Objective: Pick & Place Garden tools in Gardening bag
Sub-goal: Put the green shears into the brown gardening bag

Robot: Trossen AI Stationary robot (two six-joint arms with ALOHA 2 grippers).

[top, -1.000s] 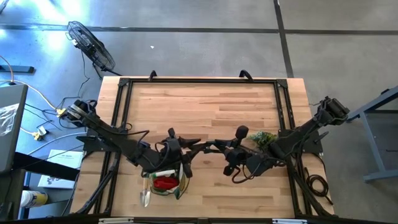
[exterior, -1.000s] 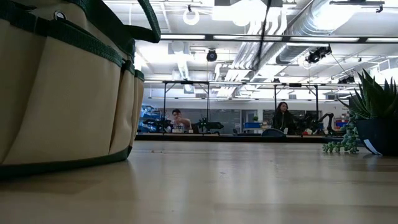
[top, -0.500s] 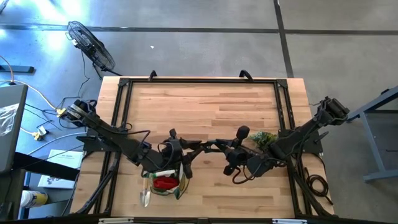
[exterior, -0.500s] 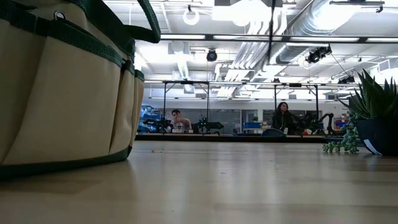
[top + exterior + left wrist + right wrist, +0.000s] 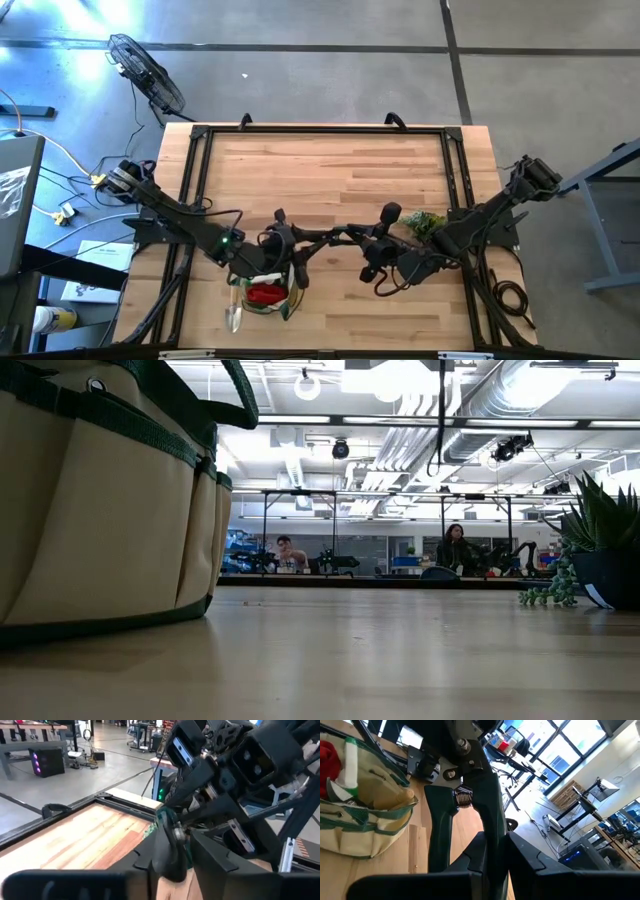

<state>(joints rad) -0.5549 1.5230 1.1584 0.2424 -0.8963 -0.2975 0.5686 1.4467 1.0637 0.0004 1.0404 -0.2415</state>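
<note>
High view, counter: wood top w/ black frame; we see both arms meeting near the front middle.
High view, gardening bag: near front edge, left of centre; red cloth item inside; a metal trowel sticks out at its front-left.
High view, pruners: held off the counter between the two arms, just right of the bag.
High view, left end effector: at the bag's back rim, at the pruners' left end.
High view, right end effector: at the pruners' right end; plant sprig just beyond it.
Low view, bag: fills the left side, tan w/ green trim, standing on the counter; potted plant at far right; we see people seated far back in the room.
Left wrist view, left end effector: fingers close together on the pruners; right arm's wrist right behind.
Right wrist view, right end effector: clamped on one dark green handle of the pruners, spring and pivot visible.
Right wrist view, bag: beside the pruners, mouth open; red cloth and a bright green item inside.
</note>
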